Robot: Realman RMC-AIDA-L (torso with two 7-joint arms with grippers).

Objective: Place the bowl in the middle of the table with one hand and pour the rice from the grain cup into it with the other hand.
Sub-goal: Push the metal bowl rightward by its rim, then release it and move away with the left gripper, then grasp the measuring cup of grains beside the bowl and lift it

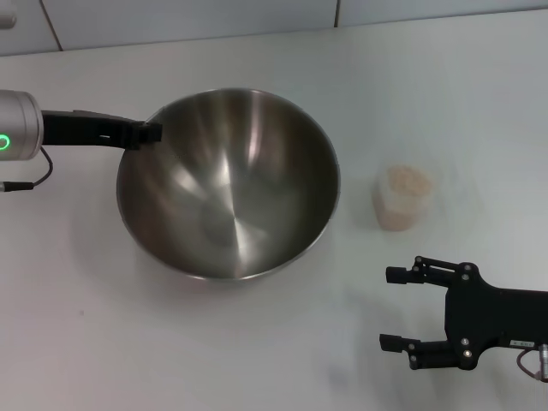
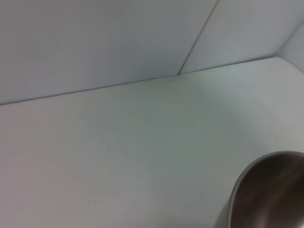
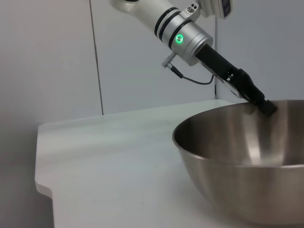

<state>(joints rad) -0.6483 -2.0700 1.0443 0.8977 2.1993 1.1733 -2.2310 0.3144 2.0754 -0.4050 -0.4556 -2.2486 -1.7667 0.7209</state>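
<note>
Stainless steel is filling part of our view: the bowl (image 1: 228, 184) is sitting near the middle of the table (image 1: 445, 94), and our left gripper (image 1: 151, 132) is pinching its far-left rim, fingers closed on the metal (the right wrist view is showing the same grip (image 3: 266, 107)). We are seeing nothing inside the bowl. The grain cup (image 1: 401, 198) is standing upright just to its right, holding the rice (image 1: 406, 181). Our right gripper (image 1: 396, 308) is hovering nearer to us than the cup, jaws spread wide and holding nothing.
</note>
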